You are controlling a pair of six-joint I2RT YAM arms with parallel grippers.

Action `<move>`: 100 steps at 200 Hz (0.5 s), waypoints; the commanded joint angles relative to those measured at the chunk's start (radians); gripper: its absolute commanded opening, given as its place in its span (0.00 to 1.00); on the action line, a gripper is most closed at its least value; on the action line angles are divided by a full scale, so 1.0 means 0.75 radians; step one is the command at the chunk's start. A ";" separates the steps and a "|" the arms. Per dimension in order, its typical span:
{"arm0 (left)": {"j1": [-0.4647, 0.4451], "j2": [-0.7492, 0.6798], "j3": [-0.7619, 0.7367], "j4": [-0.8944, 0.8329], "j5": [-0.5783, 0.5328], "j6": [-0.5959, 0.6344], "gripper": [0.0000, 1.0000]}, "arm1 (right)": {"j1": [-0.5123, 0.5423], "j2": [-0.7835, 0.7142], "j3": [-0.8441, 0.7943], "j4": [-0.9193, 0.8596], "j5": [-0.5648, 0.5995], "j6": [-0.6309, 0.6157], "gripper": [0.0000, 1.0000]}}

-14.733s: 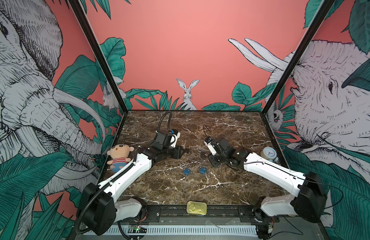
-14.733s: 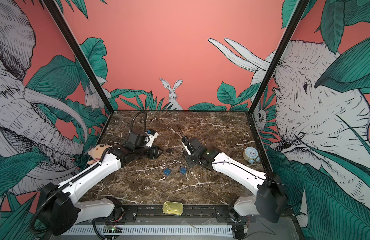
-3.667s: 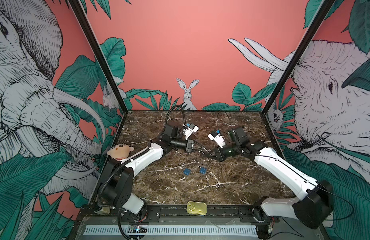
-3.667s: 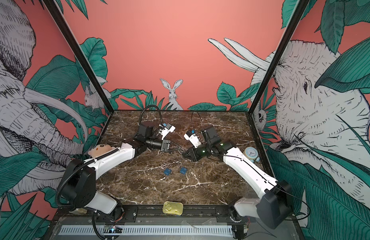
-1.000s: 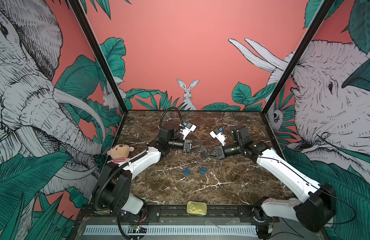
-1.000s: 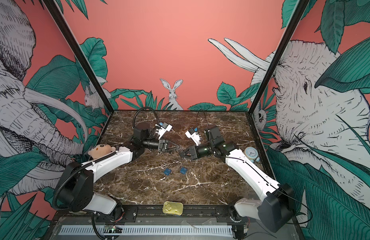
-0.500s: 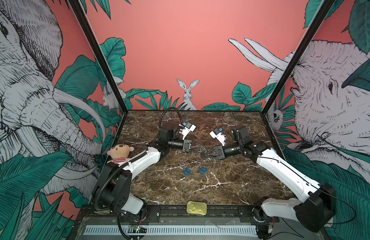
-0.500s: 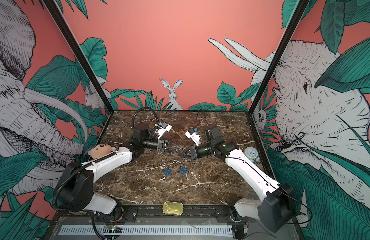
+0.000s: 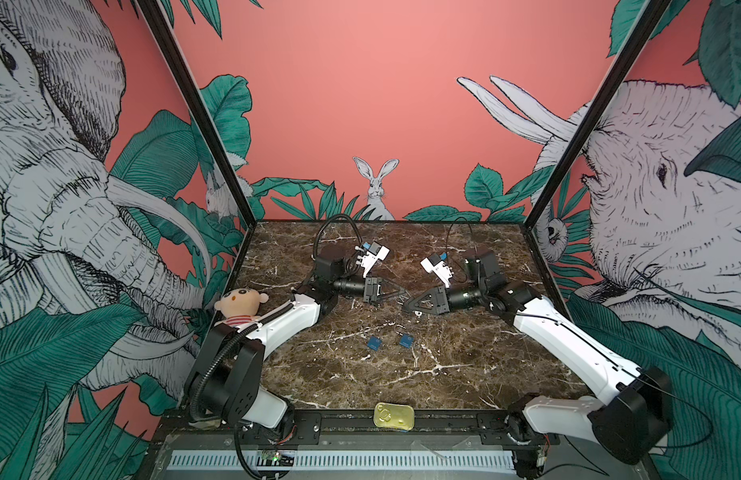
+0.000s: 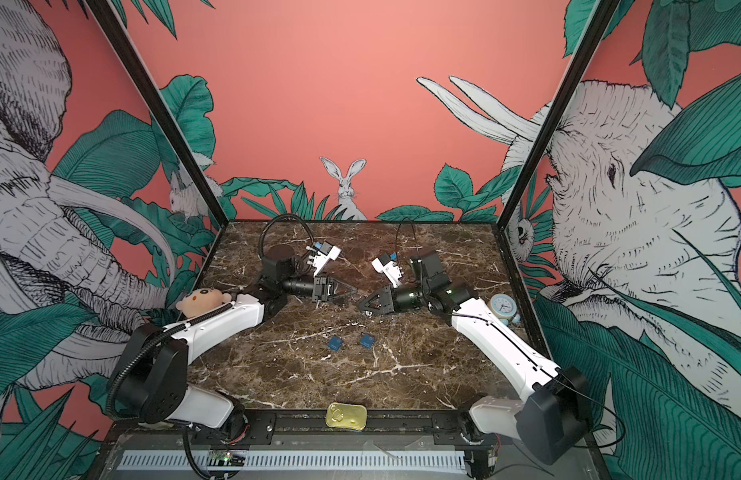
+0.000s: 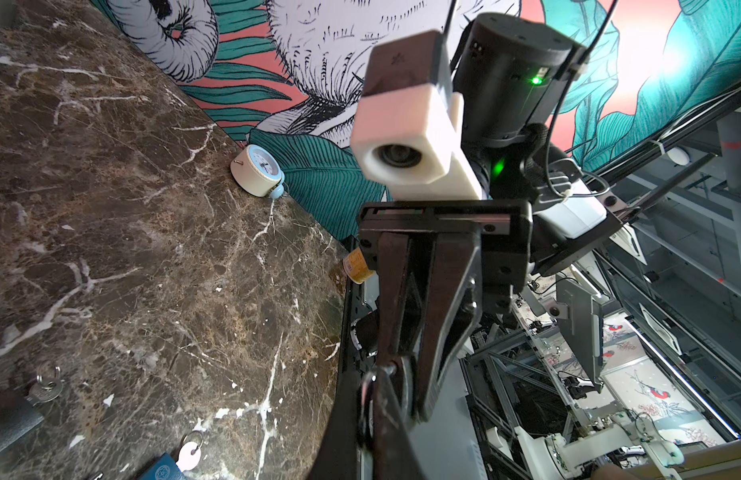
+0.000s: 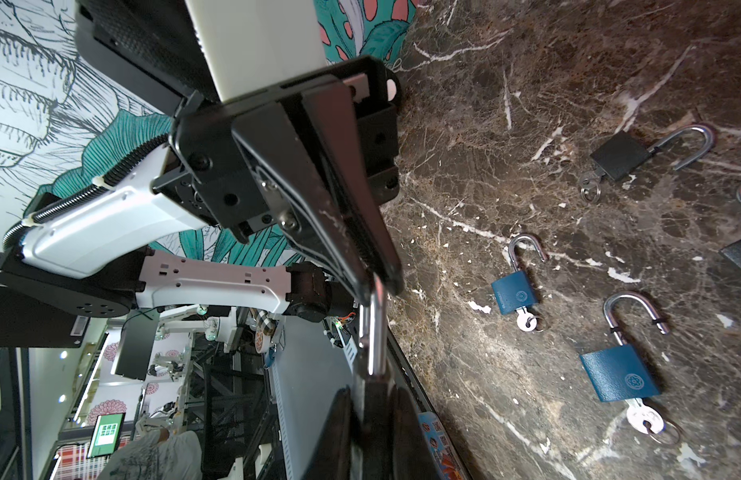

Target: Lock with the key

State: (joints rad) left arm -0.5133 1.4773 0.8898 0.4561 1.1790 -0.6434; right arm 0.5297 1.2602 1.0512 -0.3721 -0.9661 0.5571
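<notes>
Two grippers meet tip to tip above the middle of the marble table (image 9: 464, 374); the left gripper (image 9: 395, 292) comes in from the left, the right gripper (image 9: 408, 302) from the right, and in both top views their points all but touch; between them, clear of the tabletop, hangs a padlock (image 12: 377, 361).

Over to the right wrist view; the left gripper's fingers (image 12: 339, 216) are pressed together at the tips and pinch the top of the silver shackle (image 12: 377, 328); the shackle runs from those tips into the lock's dark body; that body sits wedged between the right gripper's fingers (image 12: 406, 432), which are closed on it from both sides. Whether a key sits in this lock I cannot tell; that end is buried behind the fingers. In the left wrist view the right gripper faces the lens, fingers narrowing to the same spot; the lock is mostly hidden there.

Down on the marble, nearer the front edge, a blue padlock (image 9: 374, 343) and a second blue padlock (image 9: 406, 340) lie flat, well apart from the grippers; each has its shackle open and a key (image 12: 526, 322) in its base. A black padlock (image 12: 620, 156) lies flat too, shackle swung open, a key ring (image 12: 589, 192) at its base.
</notes>
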 commanded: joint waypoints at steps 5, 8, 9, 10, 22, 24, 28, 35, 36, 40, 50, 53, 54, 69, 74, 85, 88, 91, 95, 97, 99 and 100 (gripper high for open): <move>-0.007 0.082 -0.075 -0.036 -0.144 -0.028 0.00 | 0.032 -0.067 0.049 0.371 -0.281 0.028 0.00; -0.007 0.082 -0.079 -0.031 -0.144 -0.032 0.00 | 0.033 -0.068 0.049 0.371 -0.279 0.027 0.00; -0.007 0.083 -0.078 -0.029 -0.143 -0.033 0.00 | 0.032 -0.067 0.049 0.371 -0.279 0.027 0.00; -0.007 0.083 -0.079 -0.027 -0.143 -0.033 0.00 | 0.032 -0.067 0.049 0.372 -0.279 0.027 0.00; -0.008 0.084 -0.089 -0.011 -0.140 -0.043 0.00 | 0.033 -0.063 0.046 0.384 -0.277 0.030 0.00; -0.009 0.084 -0.090 -0.009 -0.140 -0.042 0.00 | 0.032 -0.061 0.046 0.387 -0.276 0.033 0.00; -0.009 0.084 -0.095 -0.007 -0.140 -0.045 0.00 | 0.032 -0.059 0.044 0.396 -0.275 0.038 0.00; -0.010 0.080 -0.100 -0.003 -0.140 -0.046 0.00 | 0.032 -0.057 0.042 0.412 -0.276 0.048 0.00; -0.012 0.080 -0.101 -0.002 -0.140 -0.046 0.00 | 0.032 -0.055 0.040 0.415 -0.275 0.050 0.00; -0.011 0.079 -0.105 0.001 -0.139 -0.046 0.00 | 0.032 -0.054 0.040 0.423 -0.274 0.056 0.00; -0.013 0.074 -0.114 0.007 -0.140 -0.049 0.00 | 0.032 -0.049 0.038 0.433 -0.271 0.061 0.00; -0.013 0.073 -0.117 0.008 -0.140 -0.049 0.00 | 0.032 -0.048 0.038 0.436 -0.270 0.061 0.00; -0.014 0.072 -0.118 0.009 -0.140 -0.051 0.00 | 0.032 -0.047 0.038 0.437 -0.269 0.063 0.00; -0.019 0.064 -0.134 0.017 -0.140 -0.055 0.00 | 0.032 -0.038 0.036 0.452 -0.266 0.072 0.00; -0.022 0.061 -0.138 0.020 -0.140 -0.060 0.00 | 0.032 -0.037 0.036 0.460 -0.267 0.076 0.00; -0.032 0.055 -0.151 0.040 -0.140 -0.072 0.00 | 0.032 -0.030 0.033 0.476 -0.260 0.087 0.00; -0.034 0.053 -0.155 0.043 -0.140 -0.076 0.00 | 0.032 -0.028 0.033 0.481 -0.260 0.092 0.00; -0.036 0.052 -0.157 0.045 -0.140 -0.080 0.00 | 0.032 -0.026 0.032 0.488 -0.258 0.096 0.00; -0.040 0.049 -0.160 0.048 -0.140 -0.085 0.00 | 0.032 -0.025 0.030 0.497 -0.259 0.102 0.00; -0.042 0.048 -0.162 0.051 -0.140 -0.087 0.00 | 0.032 -0.024 0.030 0.499 -0.259 0.104 0.00; -0.045 0.047 -0.163 0.053 -0.140 -0.088 0.00 | 0.032 -0.023 0.030 0.503 -0.258 0.107 0.00; -0.046 0.046 -0.165 0.053 -0.140 -0.090 0.00 | 0.032 -0.022 0.030 0.503 -0.259 0.109 0.00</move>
State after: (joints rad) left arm -0.5125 1.4837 0.8268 0.5816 1.1622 -0.6964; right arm 0.5289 1.2713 1.0321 -0.3290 -0.9794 0.6415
